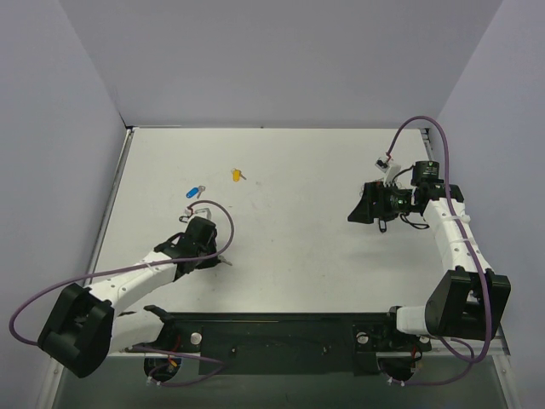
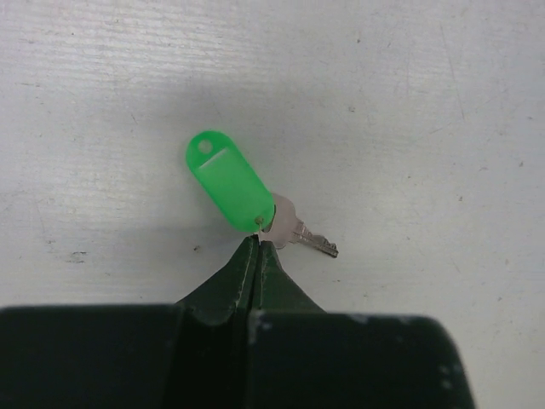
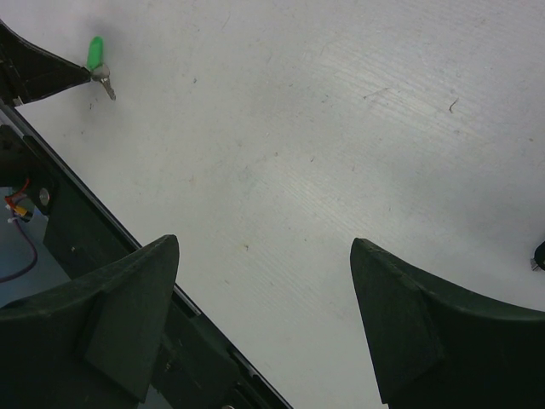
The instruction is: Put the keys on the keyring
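The green-headed key [image 2: 230, 187] lies on the white table with its silver blade pointing right. My left gripper [image 2: 257, 240] is shut, its tips pinching the small wire link at the key's head. The same key shows far off in the right wrist view [image 3: 97, 61], at the left gripper's tip. In the top view the left gripper [image 1: 221, 258] is at the near left. My right gripper [image 1: 353, 215] is open and empty at the right, above bare table [image 3: 264, 247]. A blue-headed key [image 1: 192, 192] and a yellow-headed key [image 1: 237, 175] lie further back. The large keyring hoop does not clearly show.
A small silvery piece just behind the left gripper is its own camera bracket. A dark object [image 3: 538, 254] sits at the right wrist view's right edge. The black base rail [image 1: 272, 336] runs along the near edge. Grey walls enclose the table.
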`<move>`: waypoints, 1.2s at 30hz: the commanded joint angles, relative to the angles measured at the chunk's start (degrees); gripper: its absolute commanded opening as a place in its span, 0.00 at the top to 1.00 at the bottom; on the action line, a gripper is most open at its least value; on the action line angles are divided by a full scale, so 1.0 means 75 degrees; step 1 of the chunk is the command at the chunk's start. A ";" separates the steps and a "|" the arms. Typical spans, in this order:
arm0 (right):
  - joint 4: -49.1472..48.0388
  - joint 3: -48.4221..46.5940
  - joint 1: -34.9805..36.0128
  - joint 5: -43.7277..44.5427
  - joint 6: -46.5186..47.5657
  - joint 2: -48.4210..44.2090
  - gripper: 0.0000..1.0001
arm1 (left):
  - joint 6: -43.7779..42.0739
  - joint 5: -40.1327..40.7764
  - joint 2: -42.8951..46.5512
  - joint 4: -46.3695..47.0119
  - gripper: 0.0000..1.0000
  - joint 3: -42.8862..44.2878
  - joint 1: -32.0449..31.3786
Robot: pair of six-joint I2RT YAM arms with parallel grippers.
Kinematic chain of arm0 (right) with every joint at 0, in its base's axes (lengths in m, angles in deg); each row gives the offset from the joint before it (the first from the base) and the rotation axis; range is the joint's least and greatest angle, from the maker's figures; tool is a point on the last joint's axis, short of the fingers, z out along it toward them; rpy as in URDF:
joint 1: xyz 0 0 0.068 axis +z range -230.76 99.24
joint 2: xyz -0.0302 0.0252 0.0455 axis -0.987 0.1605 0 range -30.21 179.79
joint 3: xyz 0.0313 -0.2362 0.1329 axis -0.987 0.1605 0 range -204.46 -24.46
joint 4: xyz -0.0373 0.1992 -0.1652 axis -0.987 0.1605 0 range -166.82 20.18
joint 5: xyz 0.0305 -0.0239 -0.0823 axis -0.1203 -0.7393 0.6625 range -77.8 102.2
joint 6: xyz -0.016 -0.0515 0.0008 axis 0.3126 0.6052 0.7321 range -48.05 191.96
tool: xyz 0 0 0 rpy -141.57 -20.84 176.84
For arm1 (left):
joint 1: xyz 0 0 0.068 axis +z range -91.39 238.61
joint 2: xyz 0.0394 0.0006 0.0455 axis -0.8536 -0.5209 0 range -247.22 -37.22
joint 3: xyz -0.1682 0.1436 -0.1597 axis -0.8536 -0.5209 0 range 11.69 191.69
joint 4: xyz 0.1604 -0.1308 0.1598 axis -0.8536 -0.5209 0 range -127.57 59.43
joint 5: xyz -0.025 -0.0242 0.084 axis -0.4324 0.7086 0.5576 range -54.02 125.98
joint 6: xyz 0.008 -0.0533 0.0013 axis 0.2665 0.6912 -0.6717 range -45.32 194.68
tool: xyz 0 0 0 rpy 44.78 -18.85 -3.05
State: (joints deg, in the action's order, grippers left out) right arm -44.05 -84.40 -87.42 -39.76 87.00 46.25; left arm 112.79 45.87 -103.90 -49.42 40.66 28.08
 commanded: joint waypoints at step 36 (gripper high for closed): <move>0.7642 -0.0457 0.1941 -0.2458 1.1878 -0.0105 0.25 | -0.6264 -0.2642 -0.0298 0.1936 1.00 0.2806 -0.3863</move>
State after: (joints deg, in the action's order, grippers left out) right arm -9.40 -86.76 -75.88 -52.55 150.76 46.25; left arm 71.96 32.73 -107.50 -43.48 60.39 0.41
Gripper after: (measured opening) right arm 0.752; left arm 0.016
